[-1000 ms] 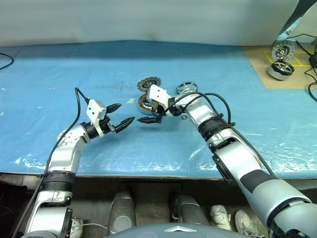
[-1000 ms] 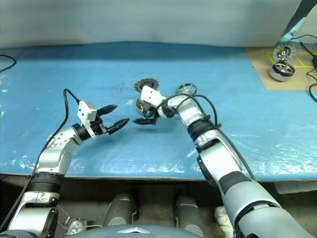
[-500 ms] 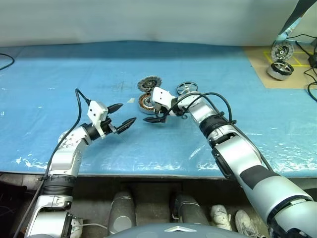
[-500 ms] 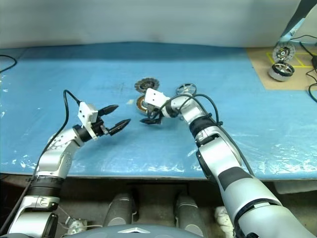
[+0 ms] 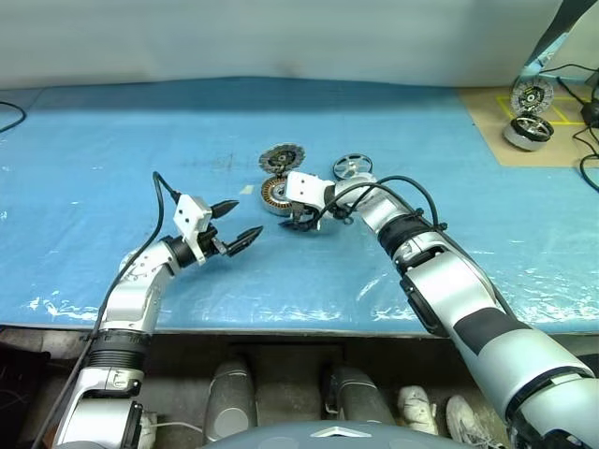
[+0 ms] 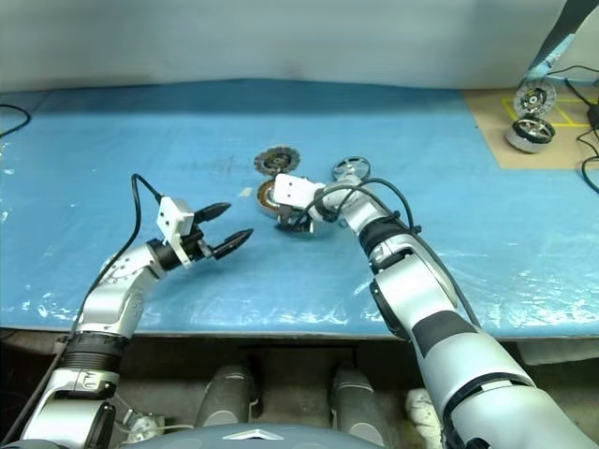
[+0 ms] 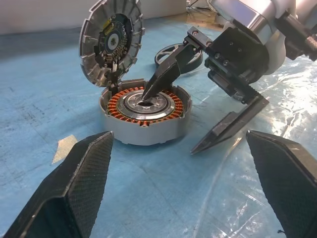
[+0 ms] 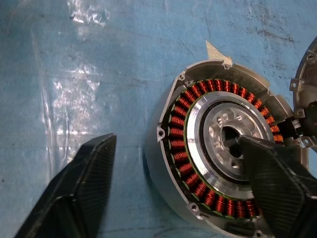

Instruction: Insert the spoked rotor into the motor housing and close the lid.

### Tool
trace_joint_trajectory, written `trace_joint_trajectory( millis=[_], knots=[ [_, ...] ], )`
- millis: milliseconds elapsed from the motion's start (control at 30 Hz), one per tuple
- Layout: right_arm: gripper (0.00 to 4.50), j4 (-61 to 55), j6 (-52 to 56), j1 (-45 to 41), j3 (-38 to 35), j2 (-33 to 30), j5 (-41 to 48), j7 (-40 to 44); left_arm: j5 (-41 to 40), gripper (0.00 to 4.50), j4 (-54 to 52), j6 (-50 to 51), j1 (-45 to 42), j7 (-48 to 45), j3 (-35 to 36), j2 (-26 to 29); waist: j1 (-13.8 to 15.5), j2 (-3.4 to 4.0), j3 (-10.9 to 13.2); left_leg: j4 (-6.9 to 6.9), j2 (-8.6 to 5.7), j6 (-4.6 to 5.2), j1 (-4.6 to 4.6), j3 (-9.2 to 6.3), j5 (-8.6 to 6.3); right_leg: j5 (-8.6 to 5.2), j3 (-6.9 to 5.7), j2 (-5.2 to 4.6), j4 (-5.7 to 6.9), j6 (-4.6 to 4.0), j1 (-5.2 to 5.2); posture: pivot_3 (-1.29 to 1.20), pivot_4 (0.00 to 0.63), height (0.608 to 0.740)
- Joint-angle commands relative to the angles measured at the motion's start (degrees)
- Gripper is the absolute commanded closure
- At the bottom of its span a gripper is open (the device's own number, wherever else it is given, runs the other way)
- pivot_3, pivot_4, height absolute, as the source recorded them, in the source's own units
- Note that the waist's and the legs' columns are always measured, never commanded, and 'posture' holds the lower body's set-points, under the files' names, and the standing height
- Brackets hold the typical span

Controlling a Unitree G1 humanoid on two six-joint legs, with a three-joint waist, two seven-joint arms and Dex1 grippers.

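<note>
The motor housing (image 7: pixel 144 115) sits on the blue counter (image 5: pixel 112 140), its lid (image 7: pixel 112 42) standing up open at the far edge, and the spoked rotor (image 5: pixel 352 167) lies just beyond the right arm, not yet inserted; the right hand (image 7: pixel 184 110) straddles the housing wall, one finger on the central hub, one outside, spread and pinching nothing; the left hand (image 5: pixel 237 224) hovers near, spread and empty. I judge the right hand should grip the wall gently, steady, without touching the copper windings; no writing is readable.

Blue-sheeted table (image 5: pixel 112 150) (grey wall (image 5: pixel 281 37) behind).
</note>
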Motion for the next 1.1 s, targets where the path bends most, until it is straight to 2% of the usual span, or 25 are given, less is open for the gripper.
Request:
trace_joint_trajectory(
  millis=[33, 100, 300, 467, 567, 633, 733, 867, 933, 1100],
  knots=[
    [1.61, 0.24, 0.79, -0.69, 2.28, 0.79, -3.07, -0.67, 0.29, 0.0, 0.05, -1.86, -0.95, -0.07, 0.07, -0.22, -0.04, 0.0, 0.0, 0.0, 0.0, 0.01, 0.01, 0.0, 0.0, 0.0, 0.01, 0.0, 0.01, 0.0, 0.0, 0.0, 0.15, 0.74],
    [2.29, 0.57, 1.15, -0.98, 3.04, 0.93, -4.22, -0.67, 0.36, 0.0, 0.22, -2.01, -1.12, -0.12, -0.03, -0.46, -0.07, 0.0, -0.01, 0.0, 0.01, 0.01, 0.04, -0.01, 0.0, 0.0, 0.01, 0.01, 0.04, 0.0, 0.0, 0.0, 0.15, 0.74],
    [2.29, -0.48, 2.82, -1.26, 4.23, 1.01, -5.78, 1.49, 0.68, 0.0, 0.47, -2.36, -1.27, 0.02, -0.26, -1.1, -0.03, 0.01, -0.01, 0.0, -0.01, 0.03, 0.16, 0.0, -0.01, 0.0, 0.03, -0.06, 0.03, 0.0, 0.12, 0.0, 0.15, 0.74],
    [2.29, -5.45, 5.53, -0.09, 3.91, -0.85, -4.65, 8.32, 0.74, 0.0, 0.01, -2.16, -0.86, 0.09, -0.39, -1.32, -0.02, 0.01, -0.01, -0.01, -0.02, 0.03, 0.14, 0.0, -0.01, 0.0, 0.02, -0.05, 0.02, 0.0, 0.11, 0.0, 0.15, 0.74],
    [2.29, -13.42, 11.25, 2.24, 2.6, -2.78, -2.2, 14.02, 0.72, 0.0, -0.19, -1.95, -0.76, 0.08, -0.38, -1.23, 0.12, 0.0, -0.01, -0.03, -0.02, 0.03, 0.11, -0.01, -0.01, 0.0, 0.0, -0.05, 0.01, 0.0, 0.11, 0.0, 0.15, 0.74],
    [2.29, -23.22, 17.32, 5.79, 2.2, -5.3, -0.36, 19.3, 0.68, 0.0, -0.47, -1.78, -0.62, 0.08, -0.35, -1.1, 0.22, -0.01, -0.01, -0.03, -0.02, 0.05, 0.08, -0.02, -0.01, 0.02, -0.02, -0.05, -0.02, 0.03, 0.11, 0.0, 0.15, 0.74],
    [2.29, -41.22, 32.07, 12.75, 1.97, -10.03, 2.22, 26.73, 0.6, 0.0, -0.84, -1.29, -0.26, -0.25, -0.7, -1.02, 0.45, -0.02, 0.0, -0.03, -0.04, 0.05, 0.0, -0.14, 0.0, 0.14, -0.08, -0.05, -0.07, 0.24, 0.12, 0.0, 0.15, 0.74],
    [2.29, -56.89, 44.12, 18.91, 3.11, -14.42, 3.34, 30.11, 0.42, 0.0, -1.31, -0.6, 0.41, -0.96, -1.32, -0.89, 0.66, -0.03, -0.01, -0.03, -0.05, 0.03, 0.08, -0.55, 0.0, 0.15, -0.09, -0.04, -0.05, 0.26, 0.16, 0.0, 0.15, 0.74],
    [2.29, -60.84, 48.1, 20.56, 3.93, -14.99, 3.75, 29.82, -1.18, 0.0, -1.62, 1.31, 0.13, -0.53, -0.61, -1.52, 0.55, -0.03, -0.01, -0.04, -0.05, 0.03, 0.17, -0.62, 0.0, 0.14, -0.09, -0.04, -0.05, 0.25, 0.22, 0.0, 0.15, 0.74],
    [2.29, -59.58, 53.41, 20.58, 5.74, -13.1, 2.19, 23.97, -1.8, 0.0, -2.08, 3.26, -1.02, -0.8, -0.49, -1.3, -0.03, -0.03, -0.01, -0.05, -0.05, 0.0, 0.55, -0.63, 0.01, -0.01, 0.09, 0.0, -0.05, 0.02, 0.43, 0.0, 0.15, 0.74]
  ],
)
